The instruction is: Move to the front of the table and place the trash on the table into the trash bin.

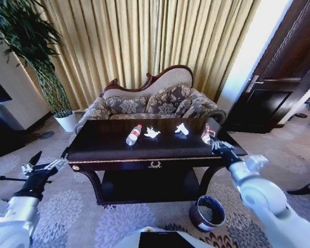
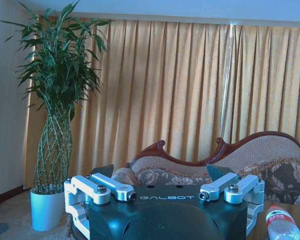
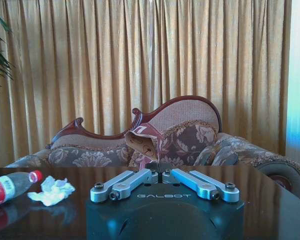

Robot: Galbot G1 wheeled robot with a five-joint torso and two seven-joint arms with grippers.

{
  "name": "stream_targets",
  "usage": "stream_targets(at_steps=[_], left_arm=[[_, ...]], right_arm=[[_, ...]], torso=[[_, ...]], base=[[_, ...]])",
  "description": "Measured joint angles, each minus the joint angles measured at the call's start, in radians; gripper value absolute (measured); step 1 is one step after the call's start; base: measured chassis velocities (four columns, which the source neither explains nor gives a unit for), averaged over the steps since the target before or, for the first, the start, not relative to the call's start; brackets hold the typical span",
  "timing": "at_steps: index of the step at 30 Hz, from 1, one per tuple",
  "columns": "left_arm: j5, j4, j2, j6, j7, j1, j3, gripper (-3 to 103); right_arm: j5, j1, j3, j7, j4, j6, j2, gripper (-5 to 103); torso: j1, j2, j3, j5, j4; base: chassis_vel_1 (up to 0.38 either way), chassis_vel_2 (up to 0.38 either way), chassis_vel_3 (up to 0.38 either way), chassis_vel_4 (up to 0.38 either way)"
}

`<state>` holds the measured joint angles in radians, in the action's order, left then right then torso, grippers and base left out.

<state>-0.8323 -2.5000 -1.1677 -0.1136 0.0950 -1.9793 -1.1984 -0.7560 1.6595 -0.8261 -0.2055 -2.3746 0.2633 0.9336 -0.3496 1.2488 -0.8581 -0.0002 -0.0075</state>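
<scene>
Trash bin [image 1: 207, 212] sits on the floor by the table [image 1: 144, 153]'s right front; right gripper [image 3: 157, 173] is clamped on a light, crushable wrapper [image 3: 144, 141], left gripper [image 1: 45, 166] is spread open and idle, and the bottle [image 1: 134, 134] looks light and slick: grab mid-body.

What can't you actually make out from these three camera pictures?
- Trash bin: head view shows its rim, but its dark inside hides any contents.
- Carton scrap held by the right gripper: right wrist view, print too small to read.
- Bottle: cut off by the picture edge in the right wrist view; label unreadable.
- Table lower shelf: head view, shadowed under the tabletop.
- Left gripper: its fingertips are partly hidden behind its own body in the left wrist view.
</scene>
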Motion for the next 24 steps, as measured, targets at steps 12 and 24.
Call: stream_targets(at_steps=[12, 24], left_arm=[[-0.016, 0.000, 0.003, 0.000, -0.001, -0.002, -0.016, 100], [-0.020, 0.000, 0.007, 0.000, -0.003, -0.006, -0.021, 100]], right_arm=[[0.039, 0.029, -0.009, -0.009, -0.044, 0.001, 0.043, 0], [0.053, 0.045, 0.000, -0.010, -0.068, 0.003, 0.068, 0]], torso=[[0.000, 0.000, 0.000, 0.0001, 0.0001], [0.000, 0.000, 0.000, 0.0001, 0.0001]], base=[[0.000, 0.000, 0.000, 0.000], [0.081, -0.081, -0.086, 0.084]])
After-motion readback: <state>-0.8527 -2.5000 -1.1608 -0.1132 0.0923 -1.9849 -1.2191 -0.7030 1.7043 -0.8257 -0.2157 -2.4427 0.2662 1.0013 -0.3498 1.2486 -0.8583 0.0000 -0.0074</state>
